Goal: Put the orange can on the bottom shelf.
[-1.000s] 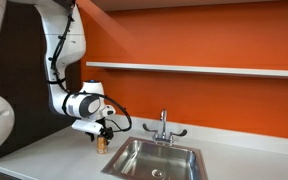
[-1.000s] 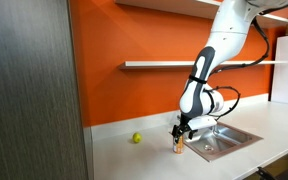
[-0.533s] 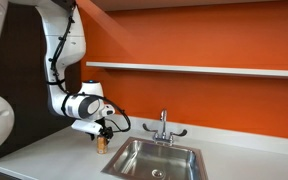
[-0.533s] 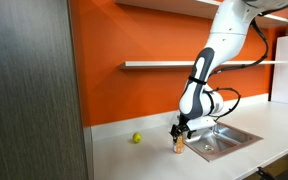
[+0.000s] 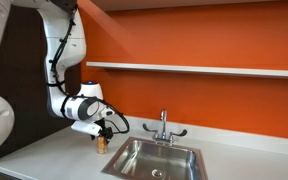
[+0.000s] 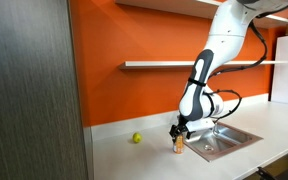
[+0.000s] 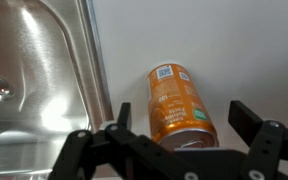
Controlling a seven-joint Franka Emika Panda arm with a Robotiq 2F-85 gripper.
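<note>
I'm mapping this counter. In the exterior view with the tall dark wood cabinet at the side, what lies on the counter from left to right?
On the counter: yellow-green ball → orange can → sink.

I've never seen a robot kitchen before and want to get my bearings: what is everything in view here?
orange can: one, orange, upright on the countertop beside the sink
sink: one, steel, set in the countertop
faucet: one, silver, behind the sink
ball: one, yellow-green, on the countertop
bottom shelf: one, white-grey, on the wall
upper shelf: one, pale, above it
countertop: one, light grey
wall: one, orange
tall panel: one, dark grey, at the counter's end
robot arm: one, white, reaching down
tool: one, black, open, fingers either side of the can
</note>
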